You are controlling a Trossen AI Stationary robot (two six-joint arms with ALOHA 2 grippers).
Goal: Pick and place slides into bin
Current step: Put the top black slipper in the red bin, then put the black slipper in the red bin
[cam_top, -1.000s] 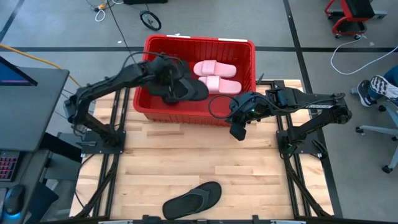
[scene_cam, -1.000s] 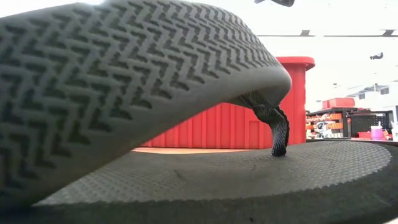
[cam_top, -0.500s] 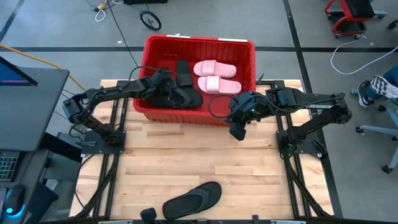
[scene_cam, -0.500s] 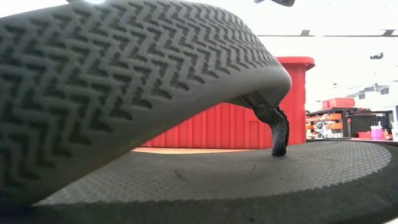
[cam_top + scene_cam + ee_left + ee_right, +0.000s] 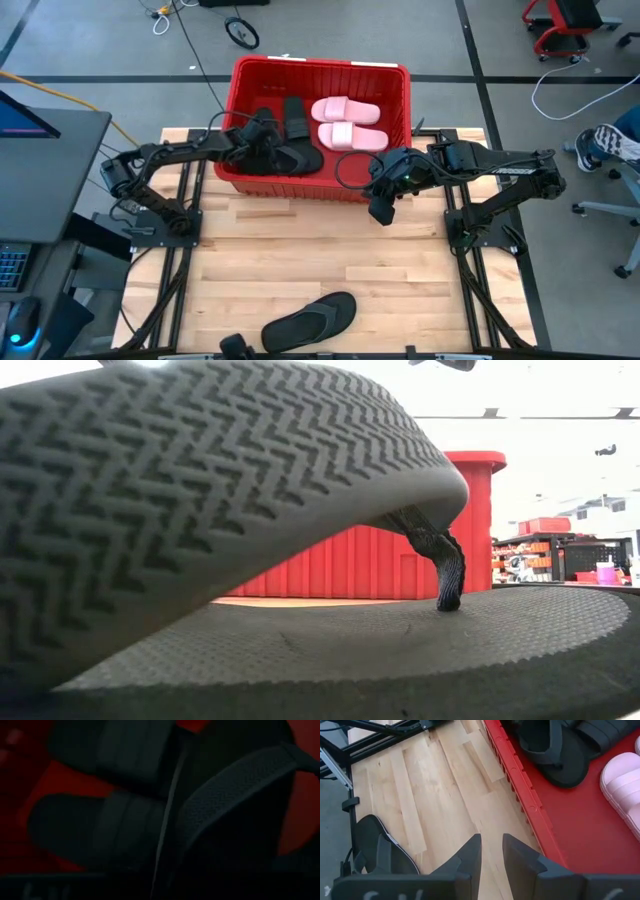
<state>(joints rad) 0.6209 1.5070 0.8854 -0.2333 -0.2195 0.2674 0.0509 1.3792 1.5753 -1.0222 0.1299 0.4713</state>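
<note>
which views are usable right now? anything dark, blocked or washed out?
Left wrist view: very dark, only dim black slides over red. Low view: the black flip-flop up against the lens fills the frame, the room behind it washed out; just a strip of the red bin shows. High view: evenly lit, whole table visible. Right wrist view: clear, right hand sharp.

A wooden table (image 5: pixel 400 280) sits on grey floor, with a small wheel (image 5: pixel 241 33) beyond it.

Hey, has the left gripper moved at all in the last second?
Yes. The left gripper has dropped from above the bin's middle toward its near-left wall, leaving a black flip-flop lying inside.
</note>
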